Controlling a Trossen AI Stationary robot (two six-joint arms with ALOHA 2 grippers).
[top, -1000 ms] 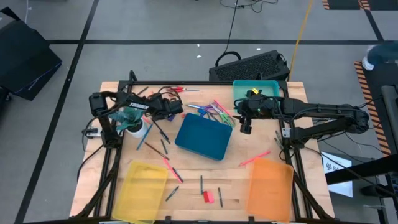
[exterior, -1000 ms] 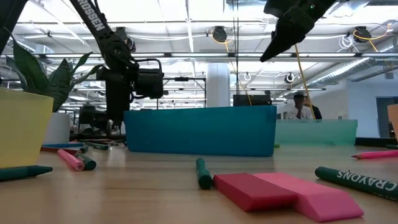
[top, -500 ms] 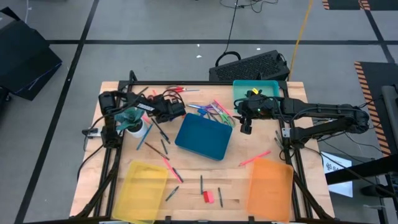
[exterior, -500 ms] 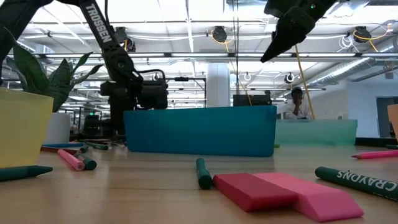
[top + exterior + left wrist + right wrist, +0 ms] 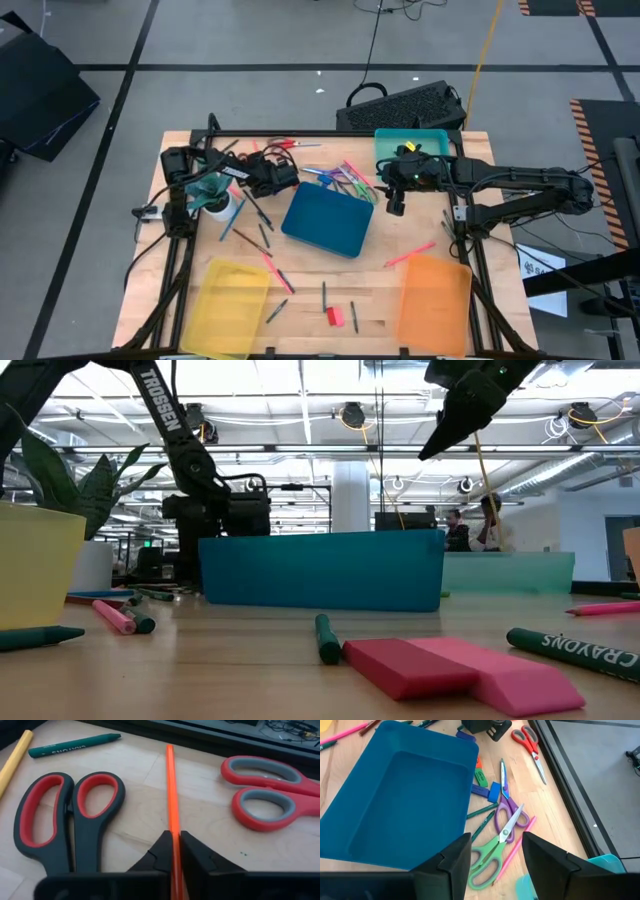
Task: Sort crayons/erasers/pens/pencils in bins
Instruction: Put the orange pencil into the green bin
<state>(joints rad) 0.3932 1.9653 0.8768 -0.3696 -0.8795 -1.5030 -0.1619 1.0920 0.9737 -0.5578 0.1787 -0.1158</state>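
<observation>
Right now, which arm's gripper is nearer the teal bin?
The right. The right gripper hovers open just in front of the teal bin; the left gripper, shut on an orange pencil, is across the table.

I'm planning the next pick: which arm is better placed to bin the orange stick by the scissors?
Left. The left gripper is already shut on the orange stick. The right gripper hangs open beside the dark blue bin.

overhead, table-level (sharing dark blue bin [image 5: 328,220]), wrist close-ups
</observation>
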